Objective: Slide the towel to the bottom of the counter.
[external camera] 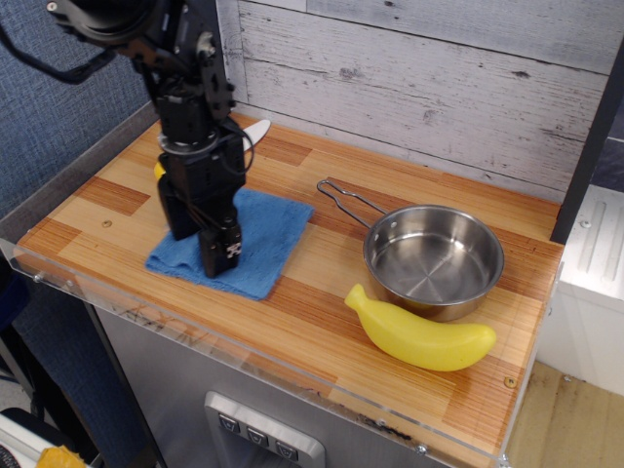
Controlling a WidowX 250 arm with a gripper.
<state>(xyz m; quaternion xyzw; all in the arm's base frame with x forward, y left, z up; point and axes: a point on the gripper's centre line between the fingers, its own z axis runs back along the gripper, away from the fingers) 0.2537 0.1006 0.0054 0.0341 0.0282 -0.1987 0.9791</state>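
Note:
The blue towel [263, 229] lies flat on the wood-plank counter [322, 312], left of centre and close to the front edge. My black gripper [203, 252] points down onto the towel's left part, its fingertips pressed into the cloth. The jaws stand close together, with a bit of cloth possibly between them. The arm hides the towel's back left corner.
A steel pan [434, 258] with a wire handle sits at the right. A yellow banana [421, 334] lies in front of it. A knife with a yellow handle [159, 170] is mostly hidden behind the arm, its white blade [255, 130] showing. A clear rim [195, 331] runs along the front edge.

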